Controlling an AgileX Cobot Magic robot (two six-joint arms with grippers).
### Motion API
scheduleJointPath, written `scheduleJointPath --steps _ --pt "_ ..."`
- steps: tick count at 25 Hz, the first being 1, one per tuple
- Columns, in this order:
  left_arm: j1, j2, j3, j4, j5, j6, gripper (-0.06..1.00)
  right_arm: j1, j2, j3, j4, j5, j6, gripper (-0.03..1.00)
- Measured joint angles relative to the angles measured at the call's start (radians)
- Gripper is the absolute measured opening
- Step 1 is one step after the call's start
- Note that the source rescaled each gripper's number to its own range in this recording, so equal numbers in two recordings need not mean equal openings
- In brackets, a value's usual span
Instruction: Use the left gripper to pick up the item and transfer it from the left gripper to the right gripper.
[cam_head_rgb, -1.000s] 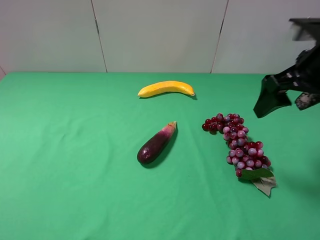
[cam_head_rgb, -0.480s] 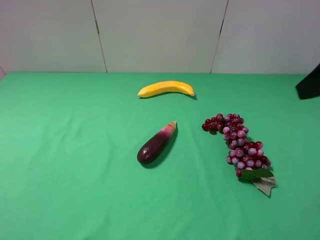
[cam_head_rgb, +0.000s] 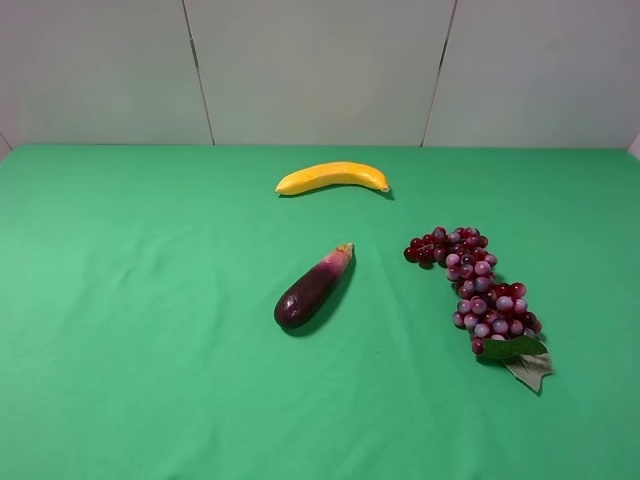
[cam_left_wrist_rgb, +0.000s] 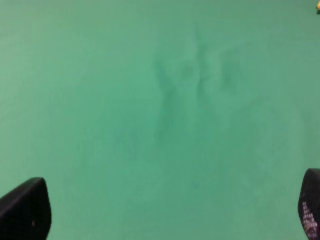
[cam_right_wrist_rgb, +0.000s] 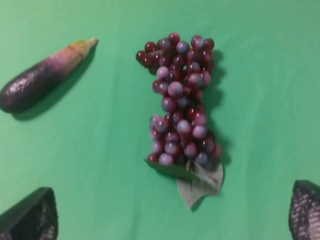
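Three items lie on the green cloth: a yellow banana (cam_head_rgb: 332, 177) at the back, a purple eggplant (cam_head_rgb: 313, 287) in the middle and a bunch of red grapes (cam_head_rgb: 475, 287) with a leaf to its right. Neither arm shows in the exterior high view. My right gripper (cam_right_wrist_rgb: 167, 214) is open and empty, hovering above the grapes (cam_right_wrist_rgb: 180, 102), with the eggplant (cam_right_wrist_rgb: 44, 76) off to one side. My left gripper (cam_left_wrist_rgb: 167, 210) is open and empty over bare cloth; only its two fingertips (cam_left_wrist_rgb: 25, 210) show.
The green cloth (cam_head_rgb: 140, 330) covers the whole table up to a white panelled wall (cam_head_rgb: 320, 70) at the back. A yellow speck sits at the corner of the left wrist view (cam_left_wrist_rgb: 317, 6).
The right arm has pulled back out of the exterior high view past its right edge. The banana, eggplant and grapes have not moved.
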Motion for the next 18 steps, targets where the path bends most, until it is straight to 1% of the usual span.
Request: scheduleJointPath --steps 2,4,6,10,12,15,18 --pt "0.000 0.000 0.000 0.000 0.000 0.000 1.00 -0.012 -0.058 0.050 0.000 0.000 0.002 1.00" --pt "0.000 0.000 0.000 0.000 0.000 0.000 1.00 -0.048 -0.123 0.103 0.000 -0.005 0.002 1.00" --pt "0.000 0.000 0.000 0.000 0.000 0.000 1.00 -0.105 -0.184 0.144 -0.001 -0.023 -0.003 1.00" --pt "0.000 0.000 0.000 0.000 0.000 0.000 1.00 -0.214 -0.314 0.209 -0.006 -0.063 -0.061 1.00" --pt "0.000 0.000 0.000 0.000 0.000 0.000 1.00 -0.253 -0.377 0.230 -0.008 -0.079 -0.085 1.00" --pt "0.000 0.000 0.000 0.000 0.000 0.000 1.00 -0.288 -0.462 0.237 -0.012 -0.111 -0.095 1.00" --pt "0.000 0.000 0.000 0.001 0.000 0.000 1.00 -0.288 -0.479 0.237 -0.022 -0.119 -0.095 1.00"
